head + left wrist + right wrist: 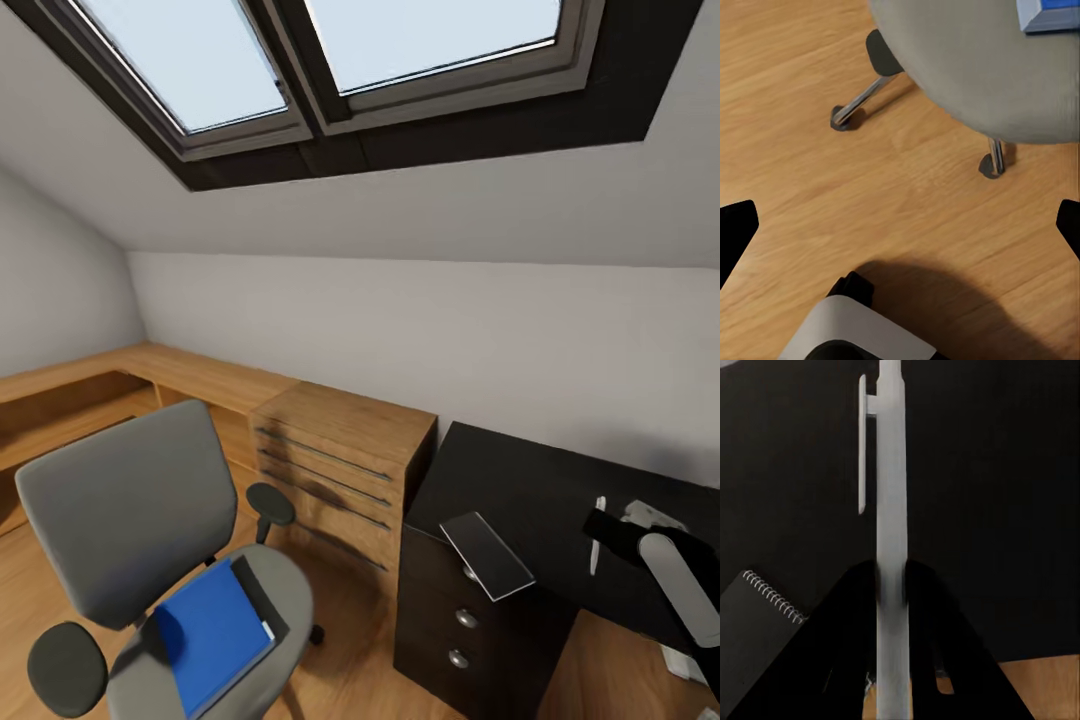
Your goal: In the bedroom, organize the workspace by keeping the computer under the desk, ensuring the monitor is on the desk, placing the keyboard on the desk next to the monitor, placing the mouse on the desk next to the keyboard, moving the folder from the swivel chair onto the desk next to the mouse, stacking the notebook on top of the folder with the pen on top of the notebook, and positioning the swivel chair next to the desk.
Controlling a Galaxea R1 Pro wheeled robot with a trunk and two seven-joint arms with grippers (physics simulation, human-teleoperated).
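Here the pen (890,510) is pinched in the right end effector (891,585) above the black worktop (520,480) at lower right. The notebook (210,630) lies on the swivel chair (120,510) at lower left, over the folder (262,598). The left end effector (900,225) is spread above the floor (802,135).

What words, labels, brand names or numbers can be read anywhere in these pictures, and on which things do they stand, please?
None: there is no readable text in any view.
The blue notebook on the swivel chair has a plain cover.
The white pen held in the right gripper carries no print.
The grey folder on the desk is blank, as are the drawer fronts.
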